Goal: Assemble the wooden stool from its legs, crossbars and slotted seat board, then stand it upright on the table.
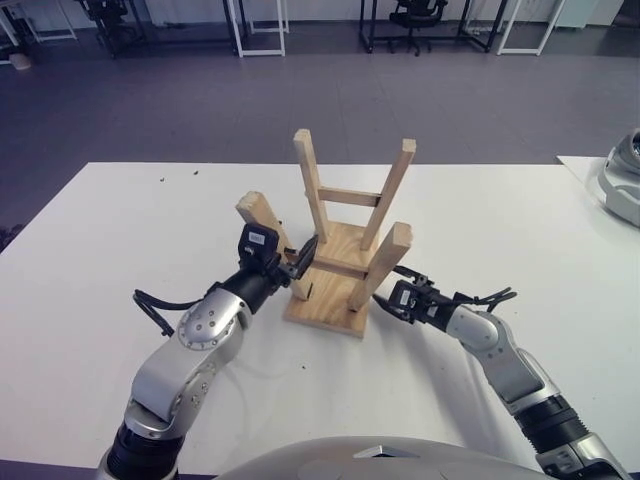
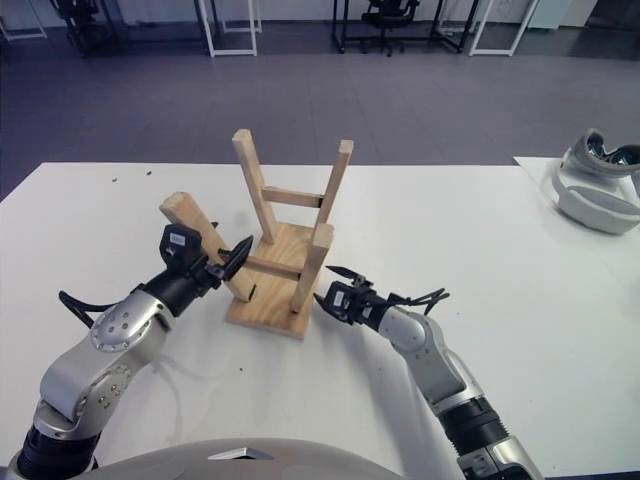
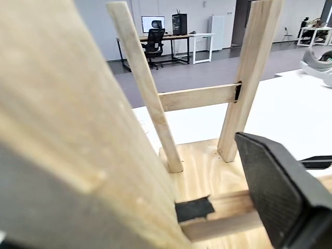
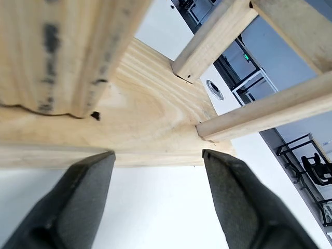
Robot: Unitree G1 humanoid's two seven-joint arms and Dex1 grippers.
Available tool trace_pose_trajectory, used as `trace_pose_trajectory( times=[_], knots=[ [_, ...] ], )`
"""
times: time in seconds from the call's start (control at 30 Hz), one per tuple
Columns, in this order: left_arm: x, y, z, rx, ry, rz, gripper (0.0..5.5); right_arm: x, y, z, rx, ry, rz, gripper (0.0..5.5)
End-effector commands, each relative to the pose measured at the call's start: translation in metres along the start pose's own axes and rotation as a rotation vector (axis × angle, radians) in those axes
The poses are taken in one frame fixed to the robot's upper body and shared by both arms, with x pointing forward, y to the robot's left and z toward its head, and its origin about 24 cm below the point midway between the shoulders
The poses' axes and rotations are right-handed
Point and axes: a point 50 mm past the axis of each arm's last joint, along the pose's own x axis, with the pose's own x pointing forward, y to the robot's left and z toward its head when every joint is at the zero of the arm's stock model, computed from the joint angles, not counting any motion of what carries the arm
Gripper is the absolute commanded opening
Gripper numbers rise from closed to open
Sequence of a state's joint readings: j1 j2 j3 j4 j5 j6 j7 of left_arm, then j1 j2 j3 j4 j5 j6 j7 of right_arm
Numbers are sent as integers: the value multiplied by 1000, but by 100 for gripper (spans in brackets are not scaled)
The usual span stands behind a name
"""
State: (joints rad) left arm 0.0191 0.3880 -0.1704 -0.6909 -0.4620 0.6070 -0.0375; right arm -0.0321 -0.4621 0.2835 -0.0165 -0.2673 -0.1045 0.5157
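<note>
Stool [image 1: 345, 235] upside down on desk [image 1: 120, 230], seat board [image 1: 325, 305] flat, legs up. Left hand [image 1: 299, 262] open, tilted leg [image 1: 265, 220] between its fingers, one pad [image 3: 270, 197] clear of the wood. Right hand [image 1: 391, 291] part open, empty, seat board edge just ahead of its fingertips, front leg [image 1: 385, 260] right above.

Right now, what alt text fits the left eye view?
An upside-down stool rests seat-down on a white table, four legs pointing up. The left claw sits open at its near-left leg; the right claw is open by the near-right one.
</note>
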Motion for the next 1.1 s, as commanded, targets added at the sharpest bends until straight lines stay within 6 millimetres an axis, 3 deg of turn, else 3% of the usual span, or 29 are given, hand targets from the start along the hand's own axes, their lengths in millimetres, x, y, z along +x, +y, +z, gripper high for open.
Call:
trace_pose_trajectory(
  times=[0.03, 0.13, 0.23, 0.33, 0.4, 0.43, 0.5, 0.6, 0.67, 0.73, 0.8, 1.0, 1.1],
  knots=[
    [-4, -8, 25, -142, -161, -79, 371, -11, -27, 6, 138, -36, -170, 313],
    [-14, -8, 38, -267, -237, -124, 371, -43, -56, 9, 370, -103, -349, 313],
    [-25, -2, 50, -280, -287, -169, 371, -78, -80, 20, 561, -226, -446, 313],
    [-38, 5, 93, -247, -461, -299, 371, -107, -112, 56, 754, -511, -493, 313],
    [-47, 29, 122, -267, -592, -292, 371, -115, -104, 76, 802, -603, -322, 313],
    [-50, 47, 125, -252, -595, -223, 371, -115, -96, 75, 803, -562, -269, 313],
    [-53, 73, 116, -235, -541, -72, 371, -112, -86, 70, 764, -437, -263, 313],
    [-52, 83, 85, -231, -407, 106, 371, -104, -81, 65, 736, -314, -432, 313],
    [-48, 72, 49, -258, -248, 204, 371, -102, -62, 76, 769, -293, -486, 313],
    [-42, 54, 30, -291, -163, 226, 371, -101, -50, 84, 791, -282, -491, 313],
    [-36, 37, 29, -304, -157, 198, 371, -99, -46, 87, 776, -259, -480, 313],
    [-33, 18, 27, -353, -139, 189, 371, -93, -40, 97, 728, -241, -412, 313],
    [-25, 1, 26, -298, -83, 99, 371, -87, -42, 108, 658, -231, -396, 313]
  ],
)
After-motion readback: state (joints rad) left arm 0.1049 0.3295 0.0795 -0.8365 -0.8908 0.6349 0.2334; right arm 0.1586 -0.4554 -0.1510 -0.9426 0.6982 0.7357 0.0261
